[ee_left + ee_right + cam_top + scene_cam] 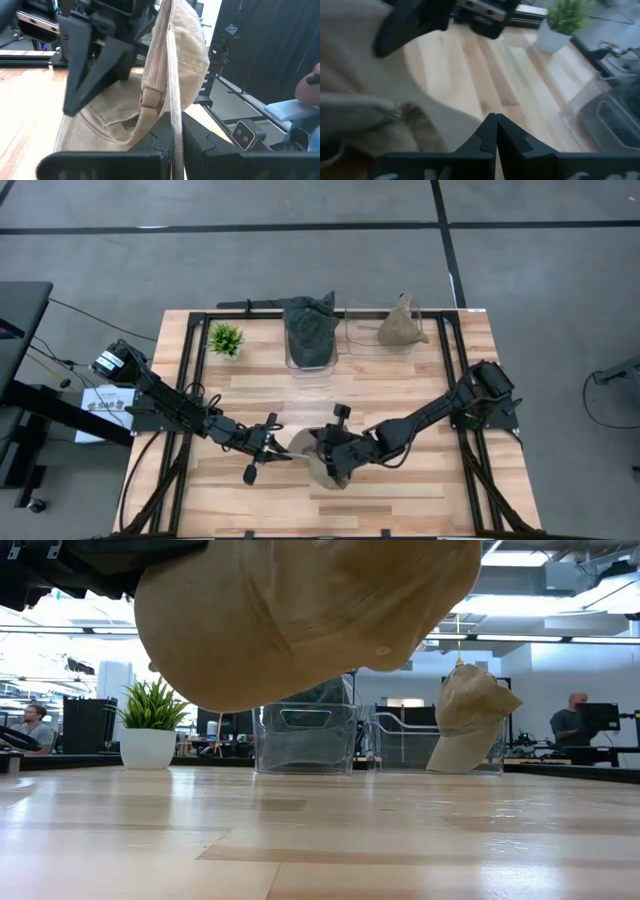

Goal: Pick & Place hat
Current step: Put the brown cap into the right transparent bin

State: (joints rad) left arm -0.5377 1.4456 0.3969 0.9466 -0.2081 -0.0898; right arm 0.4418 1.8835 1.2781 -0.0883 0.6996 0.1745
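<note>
A tan hat hangs clear above the wooden table, between my two grippers near the table's front middle. My left gripper is shut on its left side and my right gripper is shut at its right side. In the left wrist view the hat stands edge-on above my fingers. At the back stand two clear bins: one holds a dark green hat, and another tan hat leans in the other bin. My left gripper pinches a thin edge of the hat between its two fingers, coming nearly level from the table's left. The edge runs straight up from the fingertips. The hat is lifted clear of the table. My right gripper is shut where the hat's cloth edge reaches its fingertips, slanting down from the table's right. The fingers themselves hide the place of contact, so I cannot tell which part it has. The cloth spreads away to one side of the fingers.
A small green plant in a white pot stands at the back left. A black frame runs along the table's sides. Bare wood lies in front of the bins. People sit at desks in the room beyond.
</note>
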